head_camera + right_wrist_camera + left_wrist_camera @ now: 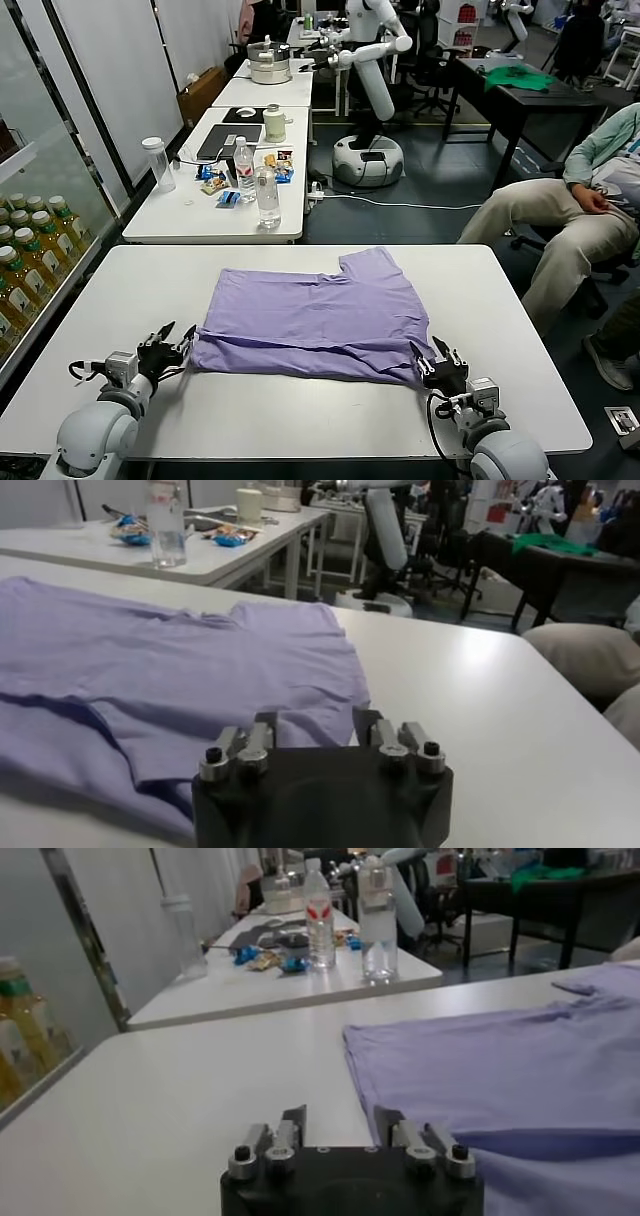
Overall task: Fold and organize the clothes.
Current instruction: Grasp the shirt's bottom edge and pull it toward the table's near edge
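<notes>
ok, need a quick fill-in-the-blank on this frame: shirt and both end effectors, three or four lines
1. The T-shirt lying on the white table is ____ in colour.
2. The left end effector sits at the shirt's near ____ corner.
3. The right end effector has its fingers ____.
4. Neither end effector is ____ the shirt.

Missing words: lavender-purple; left; open; gripping
</notes>
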You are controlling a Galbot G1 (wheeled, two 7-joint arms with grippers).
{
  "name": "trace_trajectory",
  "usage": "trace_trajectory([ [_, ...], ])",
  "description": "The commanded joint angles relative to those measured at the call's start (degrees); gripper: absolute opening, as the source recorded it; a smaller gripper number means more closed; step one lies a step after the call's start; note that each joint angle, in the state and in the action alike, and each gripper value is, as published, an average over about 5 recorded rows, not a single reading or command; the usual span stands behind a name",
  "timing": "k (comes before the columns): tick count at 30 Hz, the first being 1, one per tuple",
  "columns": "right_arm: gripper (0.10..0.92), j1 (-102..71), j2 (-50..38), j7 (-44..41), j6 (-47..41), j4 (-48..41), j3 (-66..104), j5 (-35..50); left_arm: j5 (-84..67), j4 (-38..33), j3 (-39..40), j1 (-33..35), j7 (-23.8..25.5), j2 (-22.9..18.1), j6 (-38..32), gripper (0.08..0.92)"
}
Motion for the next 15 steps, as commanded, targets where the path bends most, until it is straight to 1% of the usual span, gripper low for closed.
trace_trajectory([
  [1,0.775,-5.98,-1.92,0.29,-0.31,3.63,3.42,1.48,-6.47,-5.78,-2.39,4.97,-2.66,-0.52,-1.65,0.677],
  [3,0.809,-6.81,-1.57,0.62,-0.64,3.65,3.05,1.64,-6.4,-6.49,-1.36,6.89,-2.58,-1.53,-0.52,0.737],
  [6,0.821,-7.22,-0.65,1.21,-1.24,3.45,2.11,1.79,-4.96,-6.33,0.17,8.39,-2.42,-3.34,1.81,0.801],
  [10,0.822,-6.85,0.16,1.61,-1.5,2.18,1.2,2.41,-2.68,-4.68,1.0,8.16,-2.88,-4.73,4.75,0.821],
  [15,0.823,-6.99,0.46,1.57,-1.3,1.5,1.03,3.59,-1.17,-3.76,0.82,8.24,-4.08,-4.63,7.03,0.823],
])
